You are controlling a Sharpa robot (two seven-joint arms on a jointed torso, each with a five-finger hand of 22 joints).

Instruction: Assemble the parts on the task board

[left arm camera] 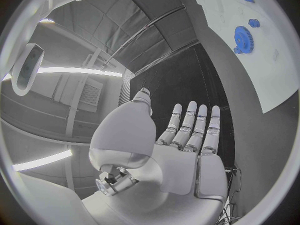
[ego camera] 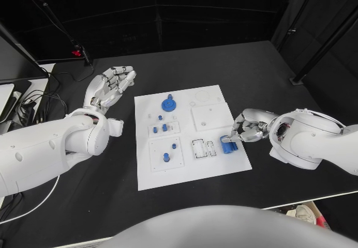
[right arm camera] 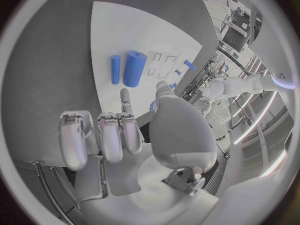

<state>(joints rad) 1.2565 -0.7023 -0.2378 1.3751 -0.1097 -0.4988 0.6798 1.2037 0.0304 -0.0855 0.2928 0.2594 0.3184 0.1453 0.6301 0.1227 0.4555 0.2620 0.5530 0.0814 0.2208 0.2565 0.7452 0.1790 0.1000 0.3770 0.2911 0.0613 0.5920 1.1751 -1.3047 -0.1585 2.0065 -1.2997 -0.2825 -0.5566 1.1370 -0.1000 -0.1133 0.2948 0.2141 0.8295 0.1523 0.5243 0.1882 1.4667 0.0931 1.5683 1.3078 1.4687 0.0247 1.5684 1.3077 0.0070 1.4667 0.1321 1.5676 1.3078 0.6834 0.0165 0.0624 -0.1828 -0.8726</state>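
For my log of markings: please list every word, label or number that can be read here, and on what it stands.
No readable text in any view.
The task board carries only faint outlines, no legible writing.
The blue parts show no markings.
The left hand and right hand show no readable label.

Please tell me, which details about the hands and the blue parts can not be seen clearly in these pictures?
- Right hand, head view: its curled fingers hide whether they touch the blue cylinders.
- Small blue parts on the task board, head view: too small to tell shapes.
- Blue gear, left wrist view: partly cut by the circle's rim.
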